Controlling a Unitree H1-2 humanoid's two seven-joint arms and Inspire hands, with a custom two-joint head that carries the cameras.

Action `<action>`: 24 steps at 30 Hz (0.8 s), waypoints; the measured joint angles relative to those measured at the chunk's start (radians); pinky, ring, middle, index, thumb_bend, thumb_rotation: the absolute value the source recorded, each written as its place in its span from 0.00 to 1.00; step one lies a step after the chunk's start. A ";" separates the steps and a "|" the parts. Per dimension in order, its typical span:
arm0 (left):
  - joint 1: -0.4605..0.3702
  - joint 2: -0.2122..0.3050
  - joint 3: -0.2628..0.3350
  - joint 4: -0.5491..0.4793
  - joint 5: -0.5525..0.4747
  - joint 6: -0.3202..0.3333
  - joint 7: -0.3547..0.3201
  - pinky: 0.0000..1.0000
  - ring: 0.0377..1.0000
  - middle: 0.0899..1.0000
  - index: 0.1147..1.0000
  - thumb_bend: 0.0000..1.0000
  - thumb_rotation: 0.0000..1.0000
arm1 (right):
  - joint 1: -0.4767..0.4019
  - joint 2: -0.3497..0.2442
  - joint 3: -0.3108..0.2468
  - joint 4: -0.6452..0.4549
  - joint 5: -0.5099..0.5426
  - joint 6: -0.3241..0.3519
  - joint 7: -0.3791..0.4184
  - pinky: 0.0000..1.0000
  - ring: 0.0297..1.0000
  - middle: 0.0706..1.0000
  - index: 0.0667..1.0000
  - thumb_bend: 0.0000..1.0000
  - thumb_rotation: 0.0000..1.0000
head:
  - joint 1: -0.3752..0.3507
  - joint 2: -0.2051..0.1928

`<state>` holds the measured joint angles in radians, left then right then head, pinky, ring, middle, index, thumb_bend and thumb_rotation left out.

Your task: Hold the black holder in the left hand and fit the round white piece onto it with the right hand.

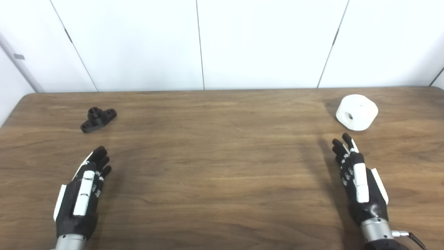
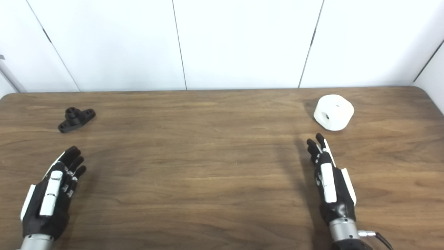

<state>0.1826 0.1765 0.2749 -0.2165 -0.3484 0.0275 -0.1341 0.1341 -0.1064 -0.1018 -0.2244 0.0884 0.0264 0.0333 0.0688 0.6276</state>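
The black holder (image 1: 98, 119) lies flat on the wooden table (image 1: 222, 156) at the far left, a small flanged piece with a short upright stub. The round white piece (image 1: 357, 112) rests at the far right, a hole showing in its side. My left hand (image 1: 84, 189) hovers open over the table, a short way nearer than the holder, fingers stretched toward it and holding nothing. My right hand (image 1: 359, 180) is open too, fingers straight, its tips a little short of the white piece and apart from it.
White wall panels (image 1: 222, 41) stand right behind the table's far edge. Bare wood lies between the two hands. The table's rounded far corners show at the left and right.
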 measured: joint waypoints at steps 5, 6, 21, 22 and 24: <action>0.001 -0.011 -0.013 0.010 0.021 -0.022 0.000 0.96 0.95 0.94 0.89 0.44 0.68 | 0.000 -0.005 -0.006 0.029 0.019 -0.043 0.008 1.00 0.96 0.94 0.98 0.63 1.00 | 0.048 -0.029; 0.001 -0.014 -0.016 0.013 0.026 -0.030 0.001 0.96 0.95 0.94 0.89 0.45 0.67 | 0.000 -0.007 -0.008 0.033 0.025 -0.047 0.010 1.00 0.96 0.94 0.98 0.63 1.00 | 0.075 -0.046; -0.003 -0.036 -0.046 0.044 0.067 -0.090 0.008 0.95 0.95 0.93 0.89 0.47 0.61 | -0.015 -0.033 -0.023 0.066 0.053 -0.060 0.040 1.00 1.00 0.96 0.99 0.57 1.00 | 0.144 -0.146; -0.004 -0.036 -0.046 0.046 0.071 -0.093 0.009 0.95 0.94 0.93 0.89 0.47 0.61 | -0.015 -0.033 -0.024 0.066 0.056 -0.060 0.041 1.00 1.00 0.96 0.99 0.57 1.00 | 0.144 -0.146; -0.005 -0.037 -0.047 0.049 0.075 -0.097 0.011 0.95 0.94 0.93 0.89 0.44 0.61 | -0.016 -0.034 -0.025 0.069 0.065 -0.061 0.043 1.00 1.00 0.96 1.00 0.57 1.00 | 0.150 -0.158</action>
<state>0.1776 0.1392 0.2279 -0.1677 -0.2735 -0.0700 -0.1235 0.1185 -0.1402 -0.1271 -0.1554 0.1533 -0.0346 0.0768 0.2193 0.4695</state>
